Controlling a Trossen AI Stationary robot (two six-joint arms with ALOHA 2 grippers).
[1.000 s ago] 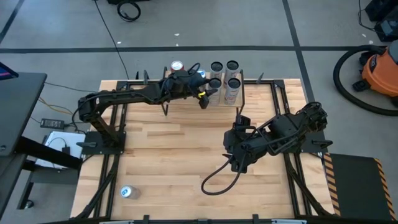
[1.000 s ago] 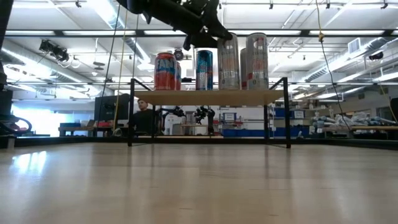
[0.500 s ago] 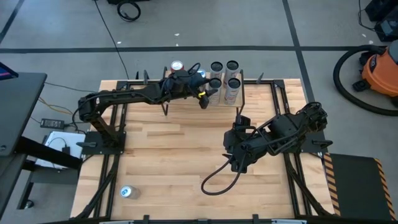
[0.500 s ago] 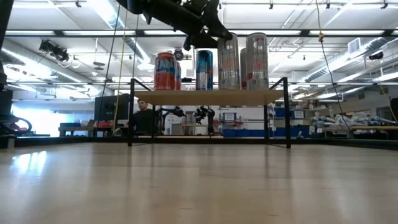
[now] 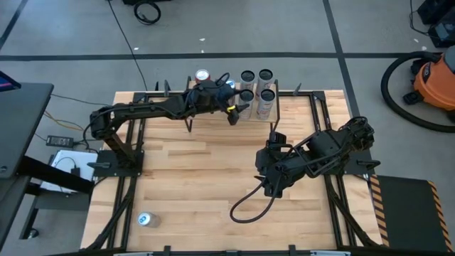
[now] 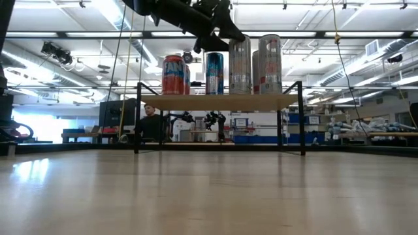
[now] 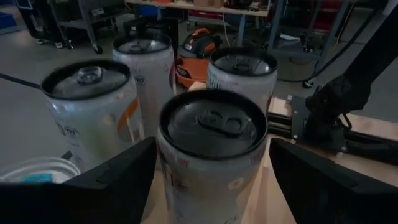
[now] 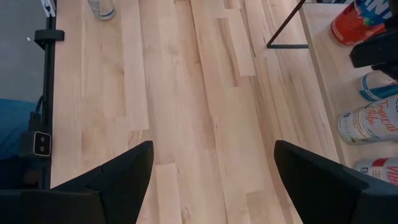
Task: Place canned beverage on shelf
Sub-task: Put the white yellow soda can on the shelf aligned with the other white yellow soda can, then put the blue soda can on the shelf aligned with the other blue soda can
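Cans on the shelf (image 6: pixel 222 102) – left hand (image 5: pixel 237 108) spread around one

A white can (image 7: pixel 211 155) is straddled, not gripped, by the left hand; the right hand (image 5: pixel 269 186) is held released over the worktop (image 5: pixel 199 178)

The shelf (image 6: pixel 219 102) stands at the far edge of the table (image 5: pixel 213 178), about midway along it. On its board stand several cans in a cluster: three cans toward the left end, then four cans (image 5: pixel 257 85) in a tight two-by-two group toward the right end. The left gripper (image 5: pixel 234 107) sits over the shelf, just beside the near-left can of that group (image 7: pixel 211 149), its fingers standing apart on either side of it. The right gripper (image 5: pixel 272 186) hangs over the table's right half, well apart from the shelf. A lone can (image 5: pixel 144 220) lies near the table's front left corner.
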